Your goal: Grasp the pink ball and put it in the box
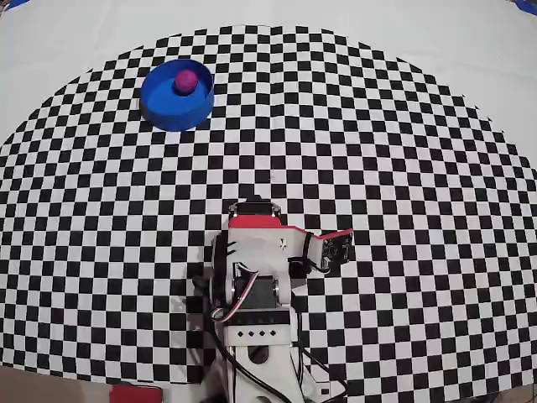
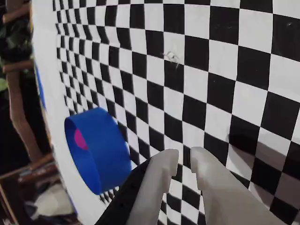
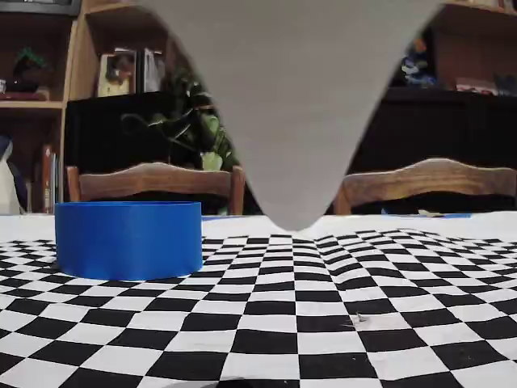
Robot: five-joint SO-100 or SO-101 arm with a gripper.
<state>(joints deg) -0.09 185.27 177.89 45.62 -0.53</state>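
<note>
The pink ball [image 1: 185, 81] lies inside the round blue box [image 1: 180, 113] at the far left of the checkered mat in the overhead view. The wrist view shows the box [image 2: 105, 150] at lower left, with the ball [image 2: 78, 139] showing over its rim. My gripper [image 2: 185, 157] hangs over the mat to the right of the box and well apart from it. Its white fingers [image 2: 161, 176] stand nearly together and hold nothing. In the fixed view the box [image 3: 129, 238] stands at the left and its wall hides the ball.
The arm [image 1: 252, 260] is folded back over its base at the near edge of the mat. A blurred grey shape [image 3: 295, 97] hangs close to the fixed camera. Wooden chairs [image 3: 153, 182] and shelves stand behind the table.
</note>
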